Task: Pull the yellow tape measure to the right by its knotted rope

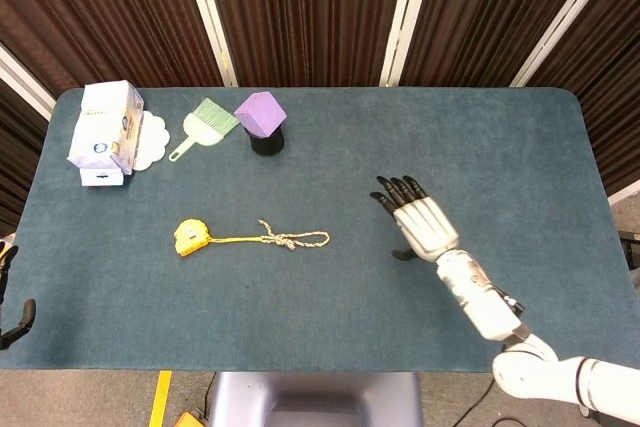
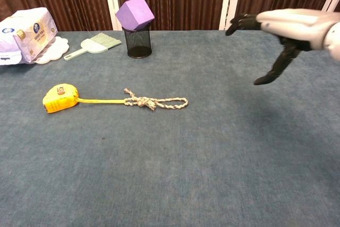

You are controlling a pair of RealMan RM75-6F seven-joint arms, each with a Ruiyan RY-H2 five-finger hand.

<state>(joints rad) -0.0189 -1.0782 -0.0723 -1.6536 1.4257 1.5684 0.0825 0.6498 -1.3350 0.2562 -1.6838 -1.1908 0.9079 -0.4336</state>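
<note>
A yellow tape measure (image 1: 190, 237) (image 2: 60, 99) lies on the blue-grey table left of centre. Its yellow strap runs right to a knotted rope (image 1: 293, 240) (image 2: 154, 102) that ends in a flat loop. My right hand (image 1: 420, 222) (image 2: 281, 27) hovers above the table to the right of the rope's loop, open, palm down, fingers spread, holding nothing. A clear gap separates it from the rope. Of my left hand (image 1: 12, 315), only dark fingertips show at the table's front left corner in the head view; its state is not readable.
At the back left stand a purple cube on a black mesh cup (image 1: 262, 123) (image 2: 137, 25), a green hand brush (image 1: 207, 122) (image 2: 91, 45), and a white package (image 1: 106, 129) (image 2: 25, 33) on a white mat. The table's front edge (image 1: 300, 369) runs below.
</note>
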